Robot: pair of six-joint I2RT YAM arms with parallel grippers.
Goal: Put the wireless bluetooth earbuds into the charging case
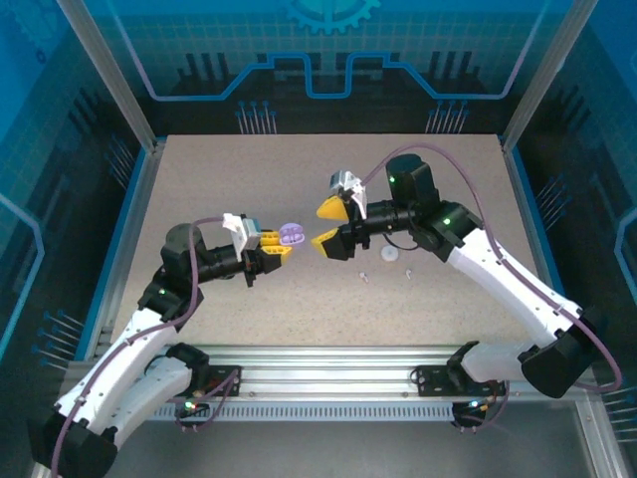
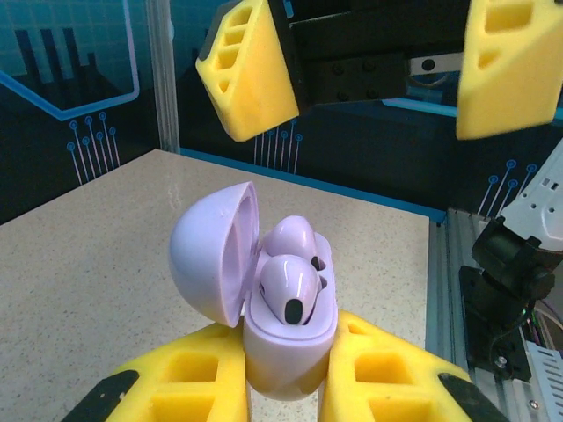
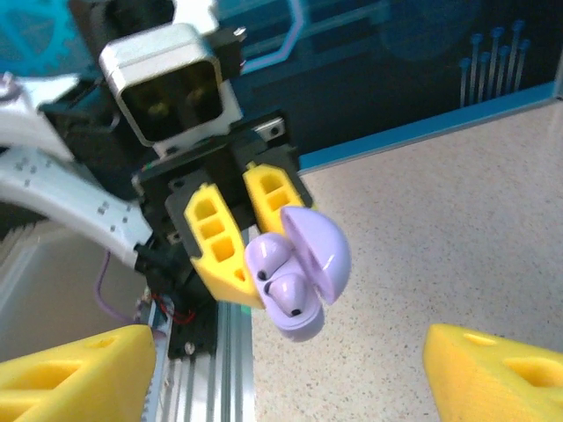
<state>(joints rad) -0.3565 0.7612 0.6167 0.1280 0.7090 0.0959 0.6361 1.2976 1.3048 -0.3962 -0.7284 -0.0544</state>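
My left gripper (image 1: pixel 279 245) is shut on the base of a pale purple charging case (image 2: pixel 286 352), held above the table with its lid (image 2: pixel 215 251) swung open. Two pale purple earbuds (image 2: pixel 295 286) sit side by side in its wells. Facing the case a short way off, my right gripper (image 1: pixel 320 225) stands open with nothing between its yellow fingers (image 2: pixel 251 66). The right wrist view shows the same case (image 3: pixel 303 321) and seated earbuds (image 3: pixel 288 294) ahead of the spread right gripper (image 3: pixel 281 378). Two tiny white earbuds (image 1: pixel 364 276) lie on the table under the right arm.
A white round case (image 1: pixel 389 253) lies on the speckled table (image 1: pixel 299 309) below the right wrist, beside the white buds. Aluminium rails (image 1: pixel 328 363) run along the near edge, and blue walls (image 1: pixel 119 249) close in the sides.
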